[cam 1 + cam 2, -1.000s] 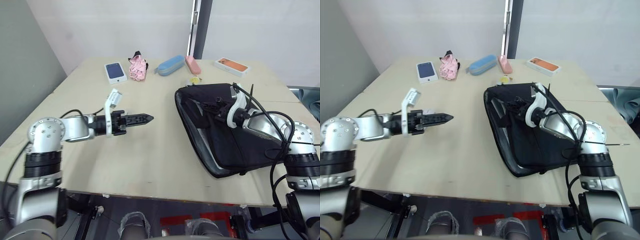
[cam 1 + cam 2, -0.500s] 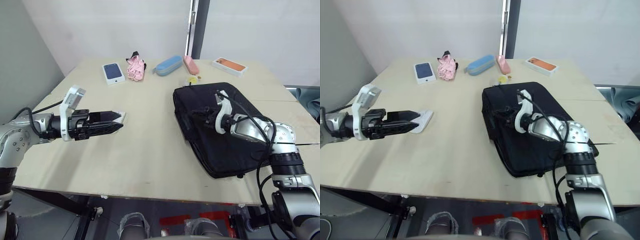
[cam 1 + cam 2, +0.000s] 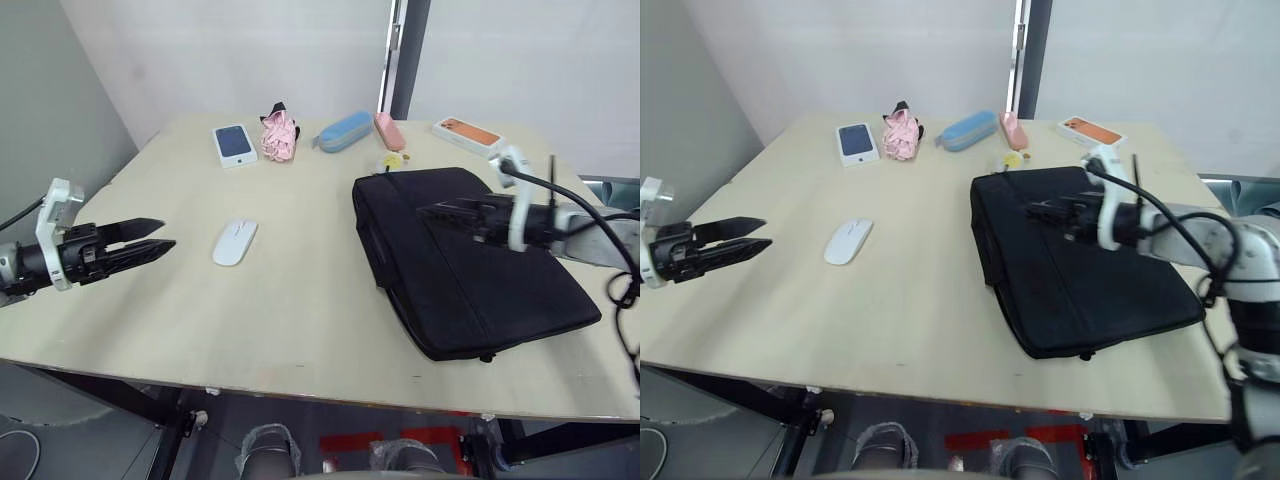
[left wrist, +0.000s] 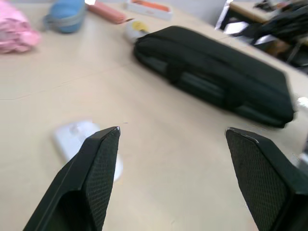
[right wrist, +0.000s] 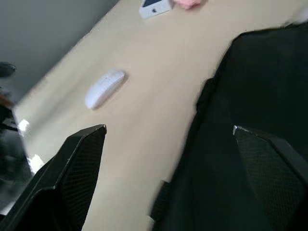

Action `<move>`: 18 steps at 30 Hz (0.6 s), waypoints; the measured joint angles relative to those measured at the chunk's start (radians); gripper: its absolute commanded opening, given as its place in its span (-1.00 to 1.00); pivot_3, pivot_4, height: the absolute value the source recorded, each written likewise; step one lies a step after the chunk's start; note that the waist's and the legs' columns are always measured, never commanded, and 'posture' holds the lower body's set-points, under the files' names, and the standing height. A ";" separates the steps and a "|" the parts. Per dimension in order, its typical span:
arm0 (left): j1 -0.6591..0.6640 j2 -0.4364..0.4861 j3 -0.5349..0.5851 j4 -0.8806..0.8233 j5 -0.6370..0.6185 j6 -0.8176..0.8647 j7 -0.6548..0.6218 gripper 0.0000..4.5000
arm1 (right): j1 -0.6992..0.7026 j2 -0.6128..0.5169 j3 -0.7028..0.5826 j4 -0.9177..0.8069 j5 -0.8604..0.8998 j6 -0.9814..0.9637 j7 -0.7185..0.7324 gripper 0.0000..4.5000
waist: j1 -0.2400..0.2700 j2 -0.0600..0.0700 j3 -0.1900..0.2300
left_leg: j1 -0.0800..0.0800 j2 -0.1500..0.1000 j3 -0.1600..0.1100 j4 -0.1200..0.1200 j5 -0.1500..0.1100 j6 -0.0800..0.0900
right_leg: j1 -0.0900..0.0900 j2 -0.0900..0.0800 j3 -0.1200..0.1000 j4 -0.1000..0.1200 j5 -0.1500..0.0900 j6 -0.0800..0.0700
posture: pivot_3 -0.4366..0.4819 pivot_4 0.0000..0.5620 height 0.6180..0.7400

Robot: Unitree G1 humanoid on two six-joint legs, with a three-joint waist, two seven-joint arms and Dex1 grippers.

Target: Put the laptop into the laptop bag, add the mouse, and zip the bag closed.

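**Bag lying flat, mouse still out on the tabletop**

The laptop bag [image 3: 470, 260] is lying flat on the tabletop [image 3: 300, 300] at about 3 o'clock from centre, looking flat and closed; I cannot tell whether the laptop is inside or whether the zipper is fully run. The white mouse [image 3: 234, 241] is sitting on bare wood at about 9 o'clock of the bag, well apart from it, so the mouse step is judged not done. The left tool [image 3: 150, 237] is hovering at 9 o'clock of the mouse, fingers spread wide, holding nothing. The right tool [image 3: 445, 211] is hanging over the bag's top, fingers also spread wide, empty. Along the 12 o'clock edge are lying a boxed phone [image 3: 232, 144], a pink cloth [image 3: 279, 133], a blue case [image 3: 342, 130], a pink case [image 3: 387, 130] and an orange box [image 3: 466, 133]. Left to do: bag the mouse, zip shut.
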 measured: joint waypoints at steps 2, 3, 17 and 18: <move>0.001 0.008 0.003 0.050 0.031 -0.029 0.005 0.62 | 0.100 -0.066 0.004 -0.024 -0.125 -0.099 0.139 0.98 | 0.000 0.000 0.000 | 0.000 0.000 0.001 0.000 -0.001 0.001 | 0.000 0.000 0.000 0.000 0.000 -0.001 | -0.05 -0.47 1.00; 0.001 0.012 0.006 0.081 0.051 -0.043 0.006 0.62 | 0.141 -0.083 0.004 -0.023 -0.186 -0.147 0.202 0.98 | -0.002 0.000 0.000 | 0.000 0.000 0.001 0.001 -0.001 0.003 | 0.000 -0.001 0.001 0.000 0.000 -0.001 | -0.05 -0.47 1.00; 0.121 0.051 0.058 0.395 0.209 -0.395 -0.119 0.62 | 0.690 -0.155 -0.467 0.021 -0.554 -0.475 0.632 0.98 | -0.020 -0.001 -0.001 | 0.015 0.001 0.009 0.003 -0.005 0.013 | 0.007 -0.001 0.007 0.004 -0.003 -0.003 | -0.05 -0.47 1.00; 0.121 0.051 0.058 0.397 0.210 -0.407 -0.124 0.62 | 0.700 -0.147 -0.481 0.020 -0.559 -0.472 0.635 0.98 | -0.018 -0.001 -0.001 | 0.016 0.000 0.010 0.003 -0.005 0.013 | 0.008 -0.002 0.008 0.004 -0.003 -0.003 | -0.05 -0.47 1.00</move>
